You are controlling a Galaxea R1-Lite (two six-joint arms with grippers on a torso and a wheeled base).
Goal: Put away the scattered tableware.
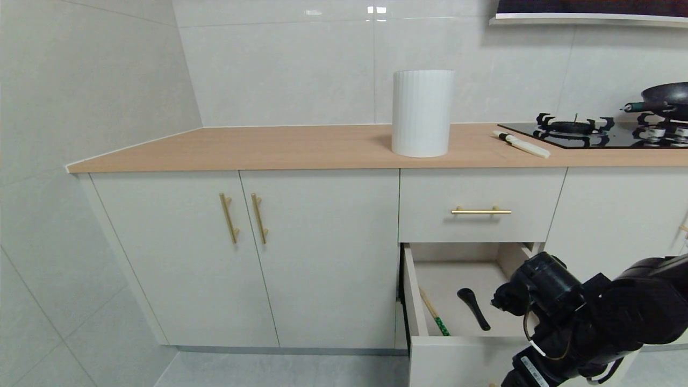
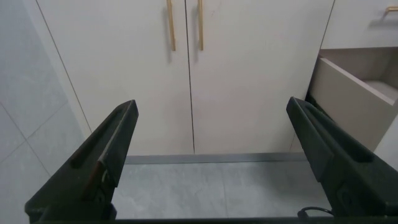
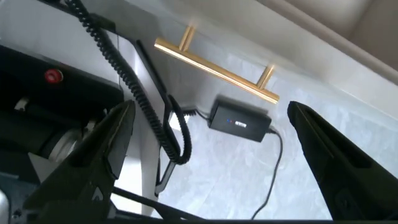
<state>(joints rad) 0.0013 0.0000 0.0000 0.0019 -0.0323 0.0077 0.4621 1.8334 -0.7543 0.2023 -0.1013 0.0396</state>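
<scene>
- Left gripper [image 2: 211, 104]: fingers spread wide, nothing between them. It sits low, facing the double cabinet doors [image 2: 184, 74], with grey floor [image 2: 211, 186] under it.
- Right gripper [image 3: 208, 118]: fingers also spread wide and holding nothing. It faces a gold bar handle [image 3: 214, 71] on a white front, with a black adapter box [image 3: 239, 121] and its cable on the floor beyond.
- Right arm [image 1: 586, 317] is low at the right in the head view, just in front of the open drawer [image 1: 413, 293].
- The open drawer is the lower one, pulled out under the closed upper drawer [image 1: 481, 204], right of the double doors.
- Tableware in the open drawer: a black spoon [image 1: 473, 307] lies flat near the middle, and chopsticks [image 1: 433, 313] with a green end lie along the left wall. The two are apart.
- Counter [image 1: 301, 148] is wood-toned and runs along the tiled wall.
- A white ribbed canister [image 1: 422, 113] stands upright on the counter above the drawers.
- A white knife-like utensil [image 1: 522, 144] with a dark end lies flat on the counter, just beside the hob's left edge, right of the canister and apart from it.
- A black gas hob [image 1: 591, 133] sits at the counter's right end with a dark pan [image 1: 666, 97] on the far burner.
</scene>
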